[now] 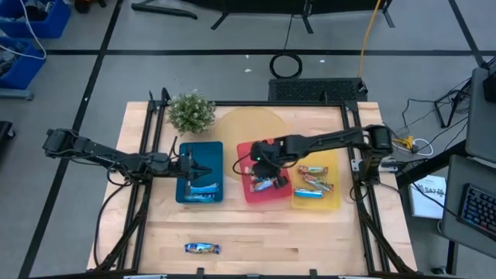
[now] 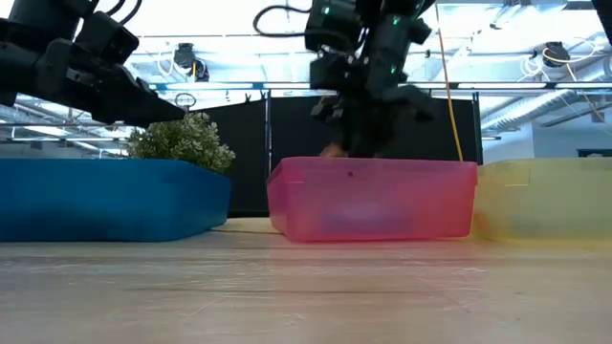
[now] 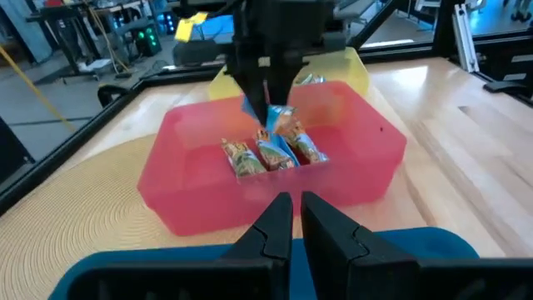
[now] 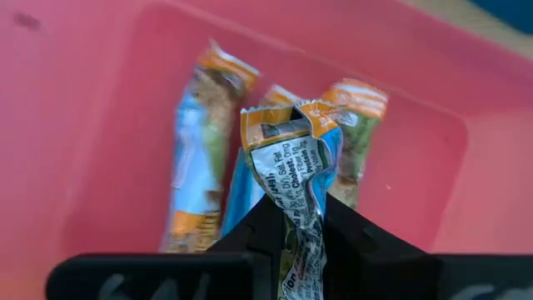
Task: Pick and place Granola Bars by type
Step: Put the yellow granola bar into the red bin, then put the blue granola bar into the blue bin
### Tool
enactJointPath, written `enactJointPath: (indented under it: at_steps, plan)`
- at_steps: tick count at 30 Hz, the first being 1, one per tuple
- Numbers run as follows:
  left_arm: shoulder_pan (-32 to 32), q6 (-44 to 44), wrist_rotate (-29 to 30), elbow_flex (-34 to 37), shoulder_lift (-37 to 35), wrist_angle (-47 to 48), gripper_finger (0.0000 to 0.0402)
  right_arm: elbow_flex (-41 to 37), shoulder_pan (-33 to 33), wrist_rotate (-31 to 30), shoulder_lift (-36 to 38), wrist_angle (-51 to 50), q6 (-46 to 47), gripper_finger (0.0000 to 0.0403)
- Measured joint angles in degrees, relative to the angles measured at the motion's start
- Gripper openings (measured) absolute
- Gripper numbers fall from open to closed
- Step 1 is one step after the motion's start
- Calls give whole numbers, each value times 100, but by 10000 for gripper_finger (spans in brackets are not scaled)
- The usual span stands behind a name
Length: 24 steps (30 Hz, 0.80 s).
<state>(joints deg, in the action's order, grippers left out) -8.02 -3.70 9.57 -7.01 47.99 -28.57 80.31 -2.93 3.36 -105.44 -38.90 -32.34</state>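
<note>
My right gripper (image 1: 260, 167) stands over the red tray (image 1: 249, 194), shut on one granola bar (image 4: 287, 142) with an orange-edged, crumpled wrapper. Three more bars (image 3: 275, 156) lie side by side on the red tray's floor just below it. My left gripper (image 3: 291, 218) hovers over the blue tray (image 1: 186, 159), fingers shut and touching nothing. Blue-wrapped bars (image 1: 204, 188) lie at the near end of the blue tray. Several bars (image 1: 314, 182) lie in the yellow tray (image 1: 333, 203). One blue bar (image 1: 202, 248) lies flat on the table near its near edge. My right gripper (image 4: 298, 212) pinches the granola bar between its two fingers, at the wrinkled wrapper (image 4: 301, 187) partway along its length. The fingers come from above, pointing down into the red tray. The bar hangs below them, its free orange end (image 4: 279, 121) close over the lying bars; whether it touches them I cannot tell.
The three trays stand side by side mid-table: blue, red, yellow from left to right. A small potted plant (image 1: 191, 111) sits at the far left, next to a round woven mat (image 1: 248, 128) under the far ends of the trays. Bare wood (image 1: 310, 240) lies along the near edge.
</note>
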Motion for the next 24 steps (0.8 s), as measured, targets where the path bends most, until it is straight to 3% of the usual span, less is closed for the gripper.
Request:
enactJointPath:
  at_steps: [8,19,24]
  plan:
    - [-4,303,-57,0,0,66,37,4,-4,4,-244,108,57,51]
    - [-6,616,-101,0,0,193,37,11,1,-170,-70,480,527,130]
    - [-6,666,-85,0,-1,279,37,9,1,-338,433,78,675,135]
